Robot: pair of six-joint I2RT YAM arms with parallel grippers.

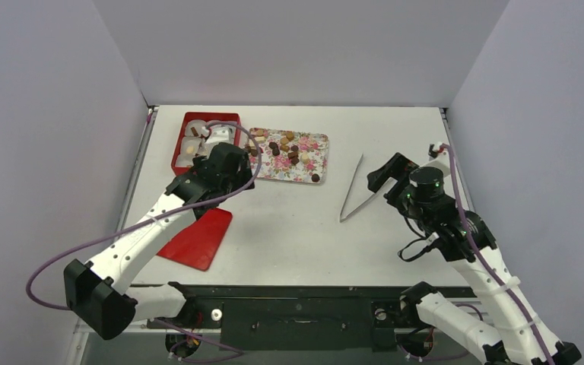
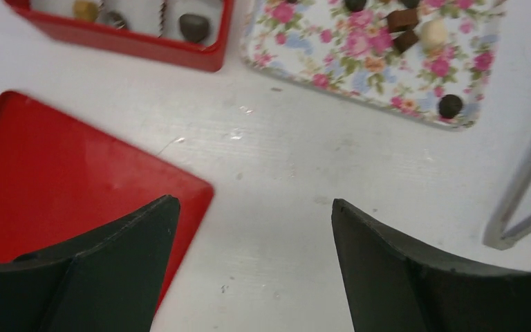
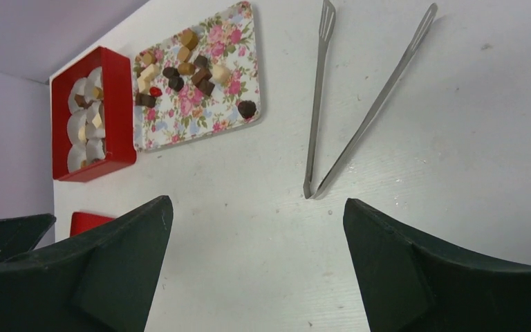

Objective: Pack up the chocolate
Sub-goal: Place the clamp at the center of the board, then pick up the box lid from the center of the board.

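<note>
A: How far along?
B: Early. A few small brown and cream chocolate pieces (image 3: 247, 108) sit in the red rectangular box (image 3: 119, 104), at nine o'clock of the flower-print tray (image 3: 200, 121). Most lie on that tray.
A: The pincers?
B: The left gripper (image 2: 252, 207) and right gripper (image 3: 256, 207) are both spread and empty.

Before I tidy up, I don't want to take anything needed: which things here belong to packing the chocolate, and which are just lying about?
Belongs to the job: chocolate pieces, floral tray, red box, paper cups, red lid, probably the metal tongs.
Lying about: nothing plainly spare; lid and tongs just lie unused.
</note>
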